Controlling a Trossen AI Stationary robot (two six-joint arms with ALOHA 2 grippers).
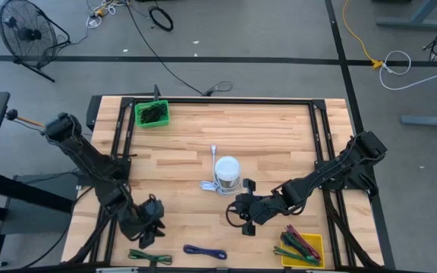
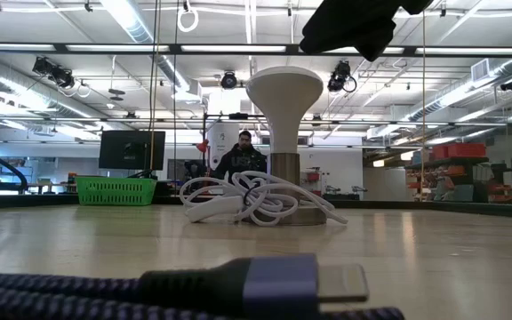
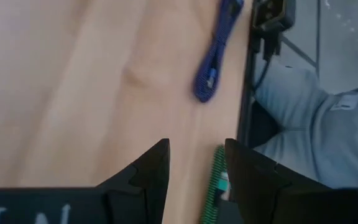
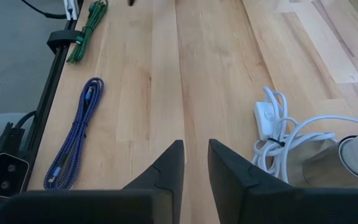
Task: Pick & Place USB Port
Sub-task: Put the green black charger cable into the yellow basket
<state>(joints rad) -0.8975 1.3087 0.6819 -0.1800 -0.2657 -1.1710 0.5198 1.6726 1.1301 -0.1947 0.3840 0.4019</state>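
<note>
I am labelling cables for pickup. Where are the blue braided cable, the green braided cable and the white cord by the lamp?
Blue braided cable (image 4: 74, 135): right wrist view, middle of the folded bundle.
Green braided cable (image 4: 88, 28): right wrist view, middle of its coil.
White cord (image 2: 254, 199): low view, centre of the loops.

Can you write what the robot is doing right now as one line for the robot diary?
left gripper: open, over green cable | right gripper: empty, hovering above table near white cable | blue cable: untouched
</note>
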